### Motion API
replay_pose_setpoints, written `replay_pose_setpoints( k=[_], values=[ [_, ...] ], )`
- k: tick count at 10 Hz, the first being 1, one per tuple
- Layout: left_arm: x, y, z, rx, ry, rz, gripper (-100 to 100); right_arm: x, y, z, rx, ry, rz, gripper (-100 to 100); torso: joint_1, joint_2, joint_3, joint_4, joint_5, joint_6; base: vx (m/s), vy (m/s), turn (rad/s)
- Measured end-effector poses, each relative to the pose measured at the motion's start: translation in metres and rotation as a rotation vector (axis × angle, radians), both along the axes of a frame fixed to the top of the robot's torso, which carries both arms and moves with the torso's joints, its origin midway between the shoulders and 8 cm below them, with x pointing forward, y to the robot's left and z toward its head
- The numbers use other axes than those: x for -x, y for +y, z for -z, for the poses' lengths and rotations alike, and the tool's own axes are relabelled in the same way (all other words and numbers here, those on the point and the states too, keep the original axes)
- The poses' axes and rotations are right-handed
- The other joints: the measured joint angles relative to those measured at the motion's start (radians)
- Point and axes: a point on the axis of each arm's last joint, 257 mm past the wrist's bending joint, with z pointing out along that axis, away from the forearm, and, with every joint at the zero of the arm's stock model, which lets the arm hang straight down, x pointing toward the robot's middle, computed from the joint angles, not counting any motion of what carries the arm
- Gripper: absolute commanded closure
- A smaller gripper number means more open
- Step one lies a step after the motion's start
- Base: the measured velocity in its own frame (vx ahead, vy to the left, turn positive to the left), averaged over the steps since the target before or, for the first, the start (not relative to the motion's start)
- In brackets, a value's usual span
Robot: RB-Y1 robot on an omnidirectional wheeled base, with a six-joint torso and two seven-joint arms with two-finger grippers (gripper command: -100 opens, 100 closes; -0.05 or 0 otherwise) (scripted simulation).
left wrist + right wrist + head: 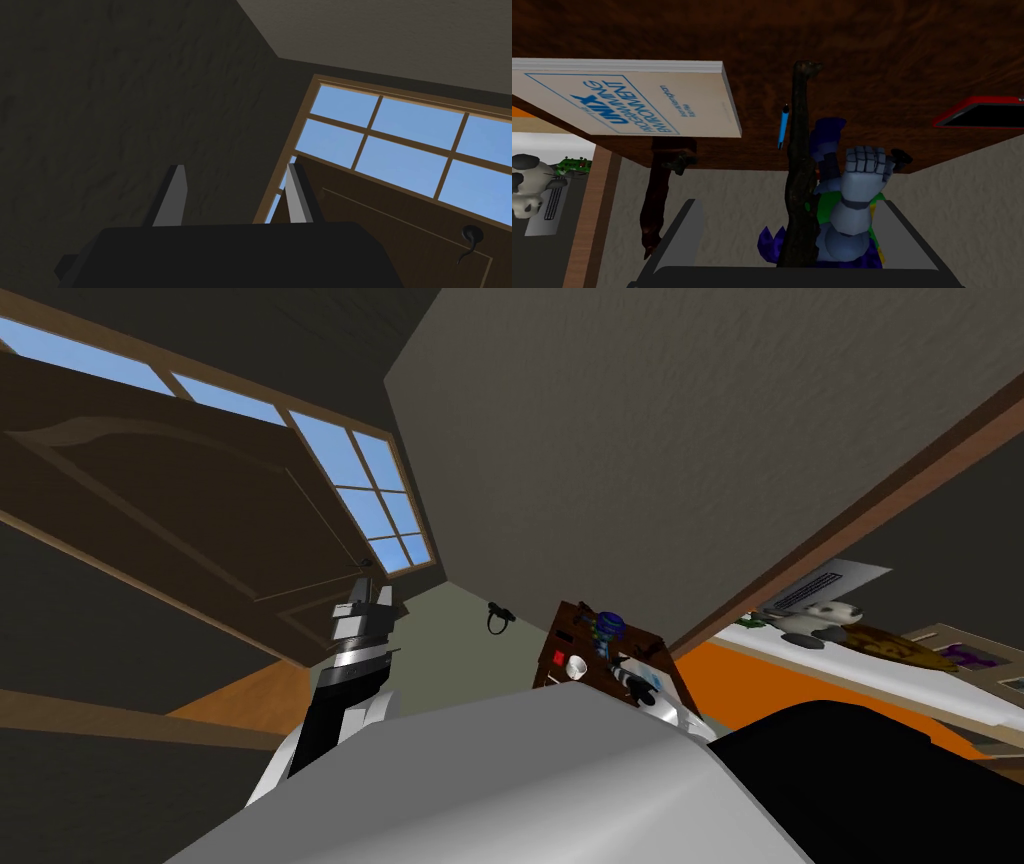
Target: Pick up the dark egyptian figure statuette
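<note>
The dark Egyptian statuette (801,165), slim and almost black, stands on a dark brown table (887,45) and rises toward my right hand. My right gripper (797,235) is open, a finger on each side of the statuette's upper part and neither touching it. A blue and grey toy figure (857,185) with a raised fist stands against the statuette, also between the fingers. In the head view the right gripper (637,684) hovers over the small table (560,638). My left gripper (232,200) is open and empty, raised at my left (362,606).
On the table lie a white book (627,100), a blue pen (782,130) and a red-edged flat device (982,112). A dark carved piece (659,200) hangs by the table's edge. A cow plush (527,185) lies beyond. A brown door (200,518) is at my left.
</note>
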Motion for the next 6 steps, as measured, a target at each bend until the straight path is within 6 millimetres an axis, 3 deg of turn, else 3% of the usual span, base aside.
replay_pose_setpoints(
  k=[4, 5, 6],
  values=[
    [0.000, 0.000, 0.000, 0.000, 0.000, 0.000, 0, 0.028, -0.030, 0.005, 0.078, 0.114, -0.012, -100, 0.001, -0.002, -0.001, 0.000, 0.000, 0.000, 0.077, 0.034, 0.081],
    [0.000, 0.000, 0.000, 0.000, 0.000, 0.000, 0, 0.028, -0.030, 0.005, 0.081, 0.118, -0.013, 0, 0.000, 0.000, 0.000, 0.000, 0.000, 0.000, 0.009, 0.004, -0.002],
    [0.000, 0.000, 0.000, 0.000, 0.000, 0.000, 0, 0.028, -0.030, 0.005, 0.081, 0.117, -0.013, -100, -0.001, 0.003, 0.002, 0.001, 0.000, 0.000, 0.016, -0.030, -0.057]
  ],
)
